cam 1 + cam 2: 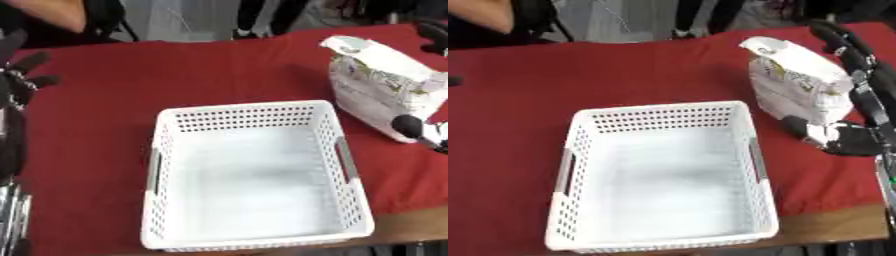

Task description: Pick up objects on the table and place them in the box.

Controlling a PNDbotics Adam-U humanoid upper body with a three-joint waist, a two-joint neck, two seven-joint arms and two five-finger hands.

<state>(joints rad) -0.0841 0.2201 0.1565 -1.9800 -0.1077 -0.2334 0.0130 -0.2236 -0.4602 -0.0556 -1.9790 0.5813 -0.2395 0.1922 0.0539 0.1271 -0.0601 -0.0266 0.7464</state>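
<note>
A white printed bag (796, 82) stands tilted on the red cloth, just right of the white perforated basket (245, 108). My right hand (855, 140) comes in from the right and wraps the bag: its thumb lies against the bag's lower front and its fingers (843, 42) reach round behind the top. I cannot tell whether the bag is lifted off the cloth. Nothing lies inside the basket. My left hand (16, 82) rests at the far left edge with its fingers spread upward, holding nothing.
The red tablecloth (105, 100) covers the table, and the wooden front edge (833, 226) shows at the lower right. The basket sits close to that front edge. People stand beyond the table's far side.
</note>
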